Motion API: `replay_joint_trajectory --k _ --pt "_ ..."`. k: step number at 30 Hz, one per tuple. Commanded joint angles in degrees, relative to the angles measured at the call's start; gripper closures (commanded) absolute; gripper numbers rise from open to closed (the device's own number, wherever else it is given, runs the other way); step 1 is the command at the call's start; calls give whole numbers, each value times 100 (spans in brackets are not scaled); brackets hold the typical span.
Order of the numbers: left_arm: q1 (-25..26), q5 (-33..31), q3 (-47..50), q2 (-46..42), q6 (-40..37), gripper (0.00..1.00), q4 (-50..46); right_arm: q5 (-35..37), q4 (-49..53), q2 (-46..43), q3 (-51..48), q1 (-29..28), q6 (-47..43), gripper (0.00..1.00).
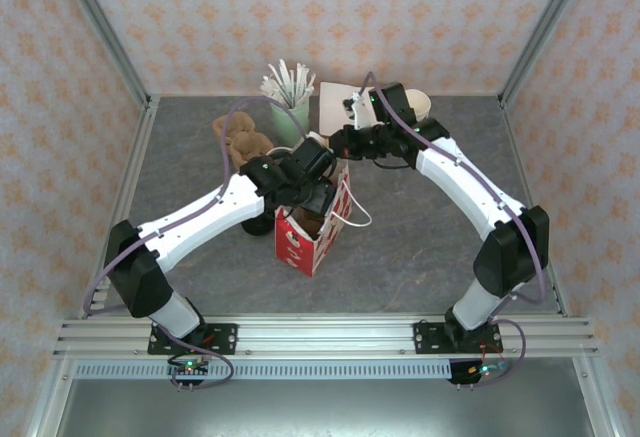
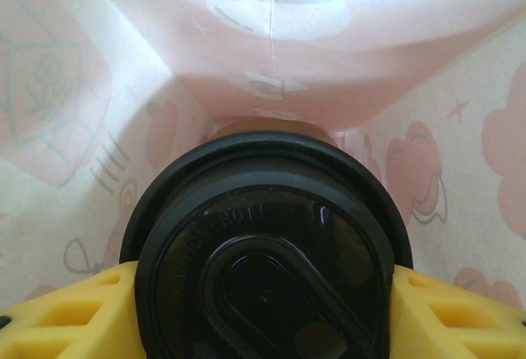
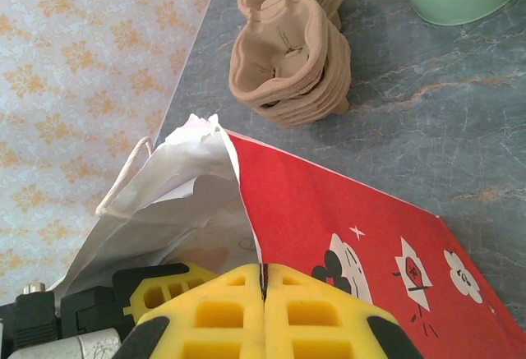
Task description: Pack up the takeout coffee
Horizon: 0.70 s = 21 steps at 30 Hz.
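The takeout coffee point(image 2: 267, 269) fills the lower left wrist view, its round black lid facing the camera and a sliver of brown cup above it. My left gripper point(image 2: 267, 314) is shut on it, one yellow finger point(image 2: 74, 314) pressed against each side. Coffee and gripper are down inside the red paper bag point(image 1: 312, 235), whose pale inner walls point(image 2: 271, 39) surround them. My right gripper point(image 3: 264, 281) is shut on the bag's top edge, pinching the red wall point(image 3: 353, 227) between its pads. From above, the left gripper point(image 1: 318, 197) reaches into the bag's mouth and the right gripper point(image 1: 345, 152) holds its far rim.
A stack of brown pulp cup carriers point(image 1: 243, 139) lies behind the bag on the left. A pale green cup of white sticks point(image 1: 290, 107) stands at the back, with a white flat stack point(image 1: 340, 97) and a paper cup point(image 1: 418, 105) to its right. Patterned walls enclose the table.
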<state>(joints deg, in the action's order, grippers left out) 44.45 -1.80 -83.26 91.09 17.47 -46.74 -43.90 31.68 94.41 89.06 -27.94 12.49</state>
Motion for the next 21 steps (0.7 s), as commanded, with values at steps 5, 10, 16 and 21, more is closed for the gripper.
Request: replay_joint_trajectory --k 5,10,16,21 --pt "-33 149 -172 413 -288 41 -13 -258 -577 -129 59 -39 64 100" --pt "-67 173 -208 522 -359 41 -70 -219 -548 -92 67 -42 7 100" --pt "-70 219 -155 615 -376 41 -143 -154 -462 -7 137 -39 -19 100" --pt "-68 181 -233 671 -394 41 -212 -119 -486 87 227 -37 136 100"
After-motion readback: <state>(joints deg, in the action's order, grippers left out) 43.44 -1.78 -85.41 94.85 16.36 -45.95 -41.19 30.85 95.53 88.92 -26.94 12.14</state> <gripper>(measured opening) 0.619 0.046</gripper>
